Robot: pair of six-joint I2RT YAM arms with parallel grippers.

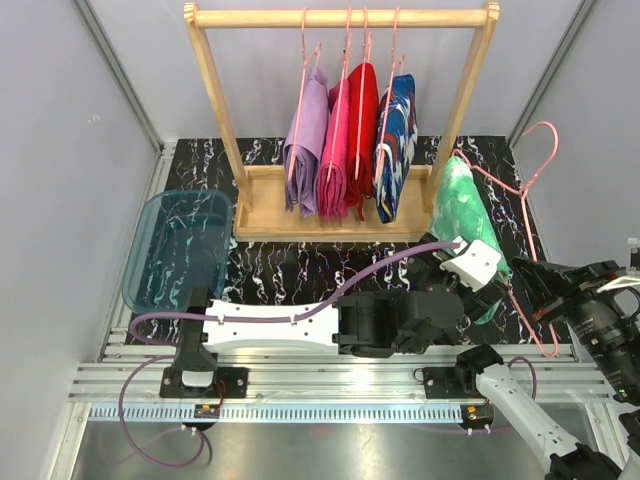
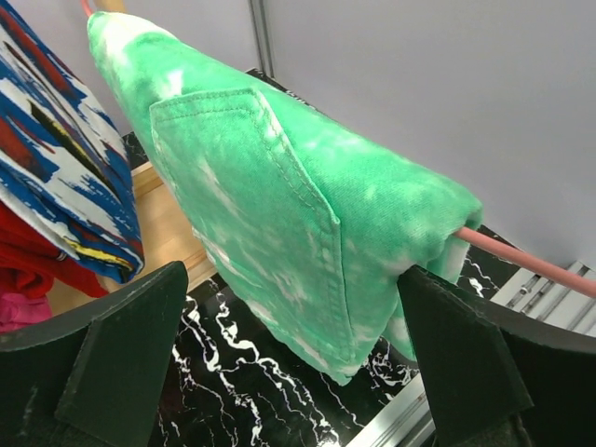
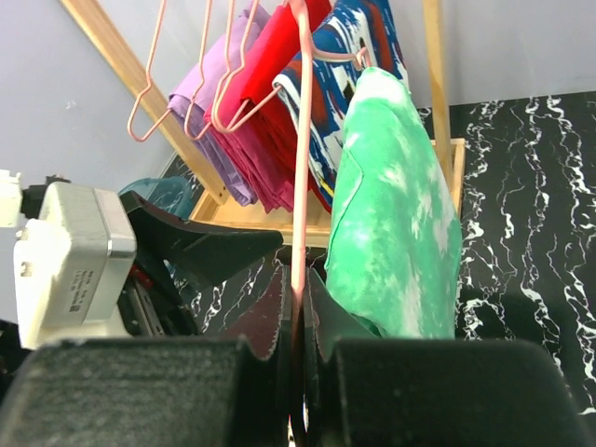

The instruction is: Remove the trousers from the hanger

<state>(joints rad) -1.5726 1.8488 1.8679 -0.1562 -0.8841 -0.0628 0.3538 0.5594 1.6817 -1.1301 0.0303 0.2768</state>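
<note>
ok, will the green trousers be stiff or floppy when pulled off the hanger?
Probably floppy: the mint green trousers drape folded over the pink hanger, so they'll likely sag once pulled. The stitched pocket suggests thick cloth, so the open left gripper should grip fine. The hanger, pinched only by the right gripper, may twist.

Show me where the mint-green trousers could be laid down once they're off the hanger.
Bare marble mat runs between the wooden rack and the left arm, right of the teal bin. The right side is crowded: the mint-green trousers hang on the pink hanger pinched in the shut right gripper, with the open left gripper straddling them.
</note>
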